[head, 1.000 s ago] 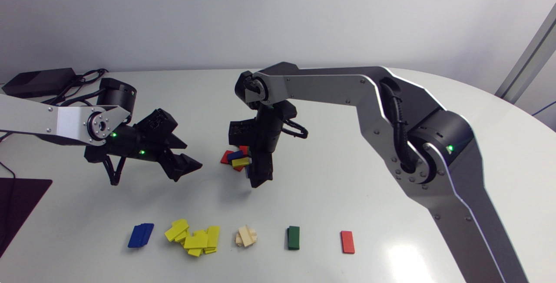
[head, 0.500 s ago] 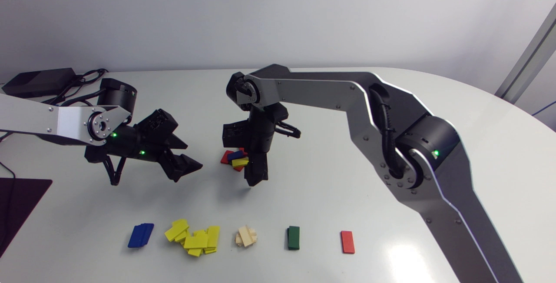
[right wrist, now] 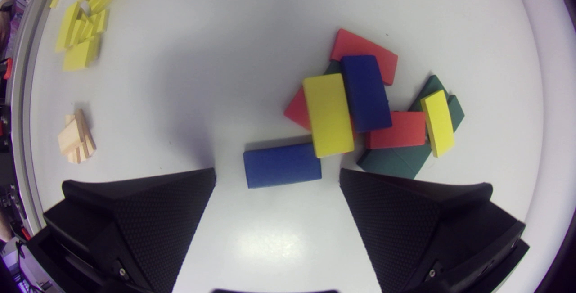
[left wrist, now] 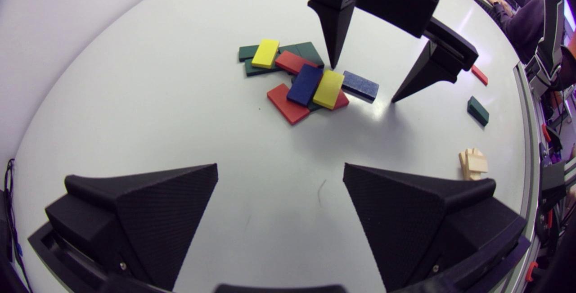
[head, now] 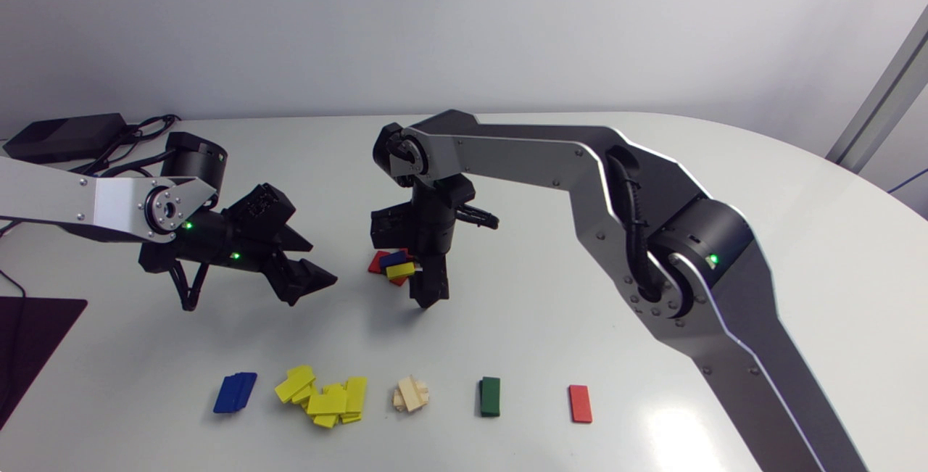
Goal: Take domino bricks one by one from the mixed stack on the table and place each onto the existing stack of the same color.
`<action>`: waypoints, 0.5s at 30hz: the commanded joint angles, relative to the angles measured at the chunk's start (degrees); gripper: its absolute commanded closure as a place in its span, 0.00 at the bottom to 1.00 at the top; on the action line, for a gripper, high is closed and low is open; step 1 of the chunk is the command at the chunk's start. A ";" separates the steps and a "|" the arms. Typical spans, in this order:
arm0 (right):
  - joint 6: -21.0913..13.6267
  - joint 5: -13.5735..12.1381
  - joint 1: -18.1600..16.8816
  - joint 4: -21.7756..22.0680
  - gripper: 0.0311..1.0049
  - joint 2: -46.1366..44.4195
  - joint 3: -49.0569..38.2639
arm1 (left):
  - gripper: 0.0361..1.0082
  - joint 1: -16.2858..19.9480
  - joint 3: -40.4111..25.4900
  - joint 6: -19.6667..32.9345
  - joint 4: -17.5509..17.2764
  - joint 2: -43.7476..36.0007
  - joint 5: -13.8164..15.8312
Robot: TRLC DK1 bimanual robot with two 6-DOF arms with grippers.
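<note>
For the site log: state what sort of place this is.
Probably a robotics lab bench: a left arm and a right arm are over a white table, with a mixed stack of coloured domino bricks and a sorted yellow stack.

A mixed pile (head: 391, 267) of red, blue, yellow and dark green bricks lies flat and overlapping mid-table. One blue brick (right wrist: 282, 165) lies at its near right edge. Along the near side, left to right, lie a blue stack (head: 235, 392), a loose yellow heap (head: 324, 396), a pale wooden stack (head: 411, 394), a green stack (head: 490, 396), perhaps two high, and a red brick (head: 580, 404).
</note>
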 commanded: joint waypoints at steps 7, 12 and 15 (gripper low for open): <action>0.63 2.63 1.50 -1.17 0.08 1.94 1.25 | 0.02 0.62 1.13 2.05 -0.67 -0.23 0.77; 0.80 3.42 1.76 -1.17 0.23 2.29 1.08 | 0.02 0.62 0.86 2.13 -0.67 -0.23 0.77; 0.71 4.22 2.02 -1.00 0.48 2.55 0.29 | 0.02 0.71 0.69 2.22 -0.67 -0.23 0.86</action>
